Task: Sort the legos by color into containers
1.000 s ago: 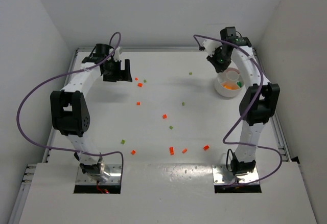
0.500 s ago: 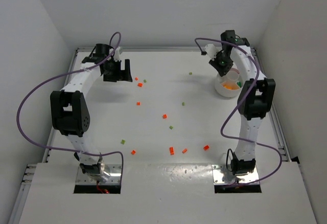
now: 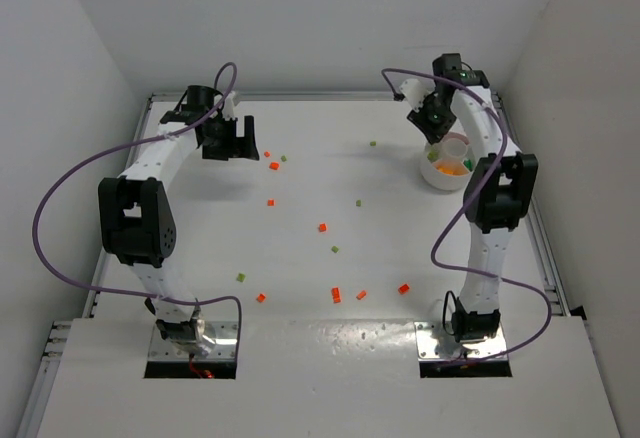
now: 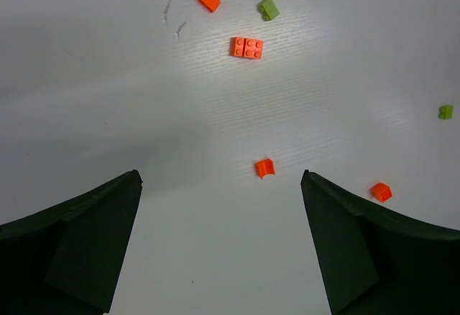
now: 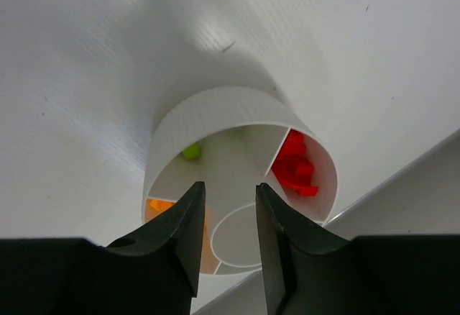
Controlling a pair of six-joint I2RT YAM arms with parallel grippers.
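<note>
Got the left gripper [image 4: 221, 178] spread wide over the table [image 4: 93, 99] — one orange lego [image 4: 264, 167] lying between the fingers [image 4: 72, 250], touching neither, more legos [image 4: 246, 47] scattered beyond. Got the right gripper [image 5: 230, 185] parted just a crack, nothing pinched, hanging over the dish [image 5: 215, 106]. Holding red legos [image 5: 295, 165] in one section, a green lego [image 5: 190, 152] in another, probably orange ones [image 5: 158, 206] half-hidden in a third.
</note>
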